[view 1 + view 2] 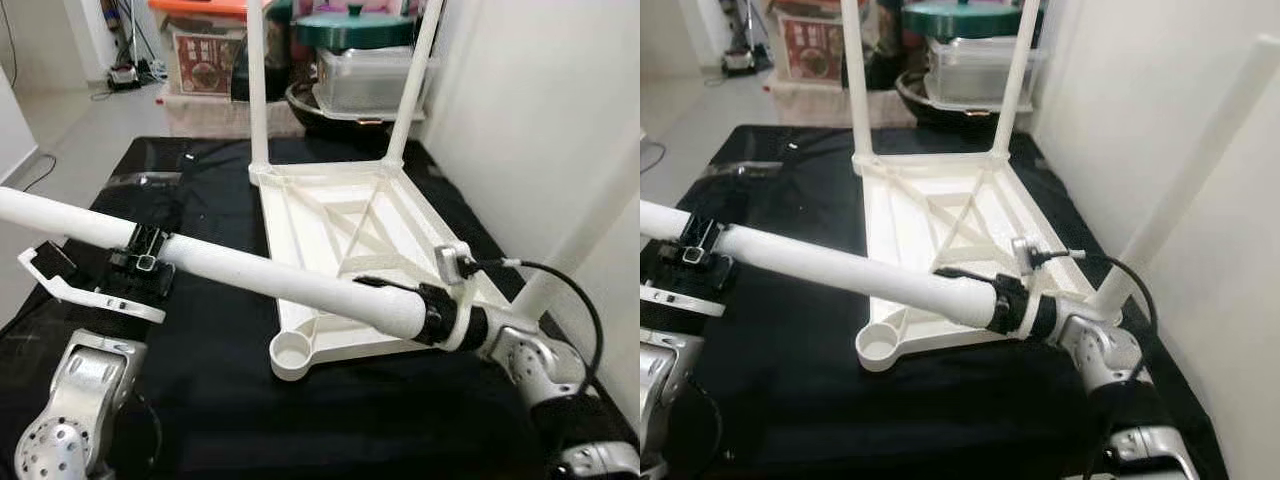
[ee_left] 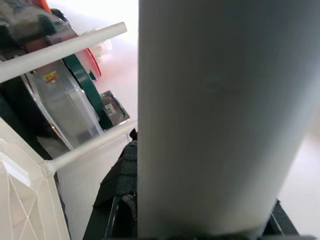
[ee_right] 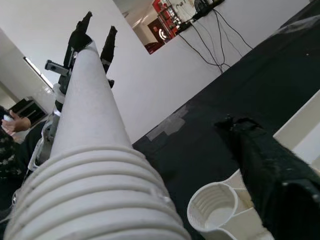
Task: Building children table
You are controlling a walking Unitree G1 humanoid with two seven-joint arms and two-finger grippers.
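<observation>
**Leg held across the upturned table**

I hold a loose white leg (image 1: 280, 280) nearly level above the black mat (image 1: 200, 400), only my left gripper holding it. My right gripper (image 1: 440, 315) is open at the leg's threaded end; in the right wrist view the ridged threads run out beside one black finger (image 3: 270, 170), which lies alongside the leg. My left gripper (image 1: 140, 262) is closed around the leg farther along, toward its other end; in the left wrist view the leg passes close in front of the camera with my dark fingers at its base.

The tabletop (image 1: 340, 260) lies upside down on the mat, ribs up. Two legs (image 1: 257, 80) stand upright in its far corners, and a third (image 1: 1190, 180) rises at a tilt from the corner near my right arm. The near corner socket (image 1: 295, 355) is open and round, lying just below the held leg, a little to the left of my right gripper, and not touching the threads.

Behind the mat stand stacked storage boxes (image 1: 365, 75).
</observation>
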